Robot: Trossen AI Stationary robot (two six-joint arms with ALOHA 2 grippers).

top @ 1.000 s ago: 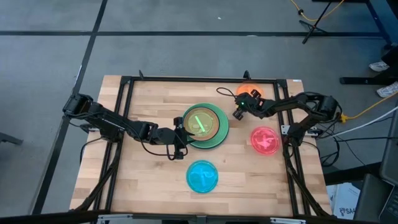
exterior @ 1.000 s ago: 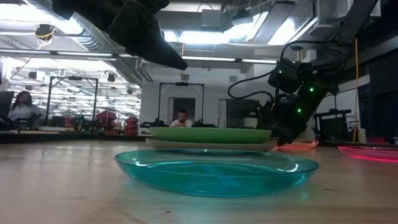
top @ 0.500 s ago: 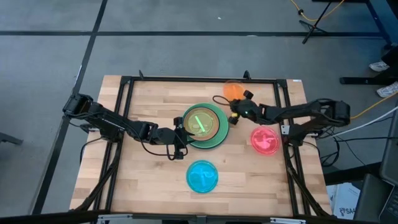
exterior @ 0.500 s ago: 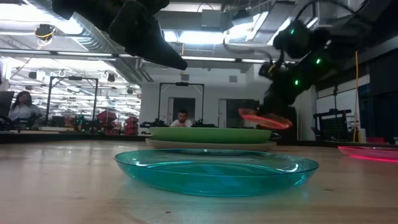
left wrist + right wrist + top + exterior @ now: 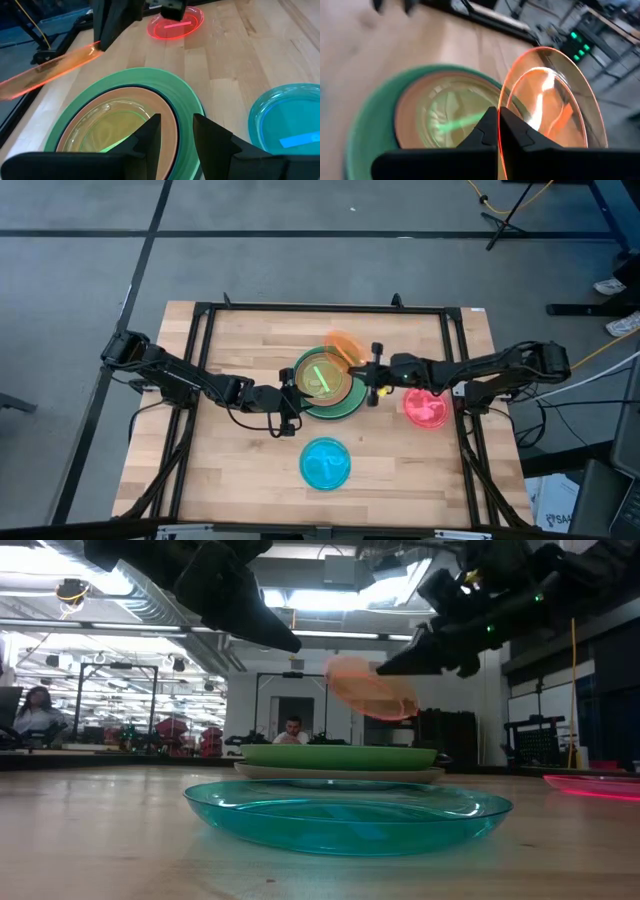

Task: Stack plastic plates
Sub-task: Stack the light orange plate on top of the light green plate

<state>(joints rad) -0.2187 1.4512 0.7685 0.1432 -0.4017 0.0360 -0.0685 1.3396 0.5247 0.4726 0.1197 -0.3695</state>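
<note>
A stack of plates (image 5: 325, 383) sits mid-table: a large light green plate (image 5: 187, 95) with dark teal, brown and lime plates (image 5: 115, 127) inside it, and a pale plate under it (image 5: 340, 774). My right gripper (image 5: 362, 368) is shut on the orange plate (image 5: 345, 348), above the stack's far-right rim. The blue plate (image 5: 325, 463) lies flat near the table's near edge. The pink-red plate (image 5: 425, 406) lies flat to the stack's right. My left gripper (image 5: 177, 135) is open and hovers over the stack's near-left rim. My right gripper pinches the orange plate's rim (image 5: 501, 107) between its two fingers, on the plate's right-hand edge. The fingers come roughly level from the table's right. The plate is lifted clear and tilted (image 5: 372, 690), hanging over the stack's far-right part.
A black frame (image 5: 300, 308) runs around the wooden tabletop. Bare wood lies left of the stack and along the far edge. People sit in the room beyond the table (image 5: 292, 730).
My right gripper has taken the orange plate off the table's far-right part, lifted it and carried it left toward the stack. The plate went from lying flat to tilted in the air over the stack's rim. The left arm has kept still.
</note>
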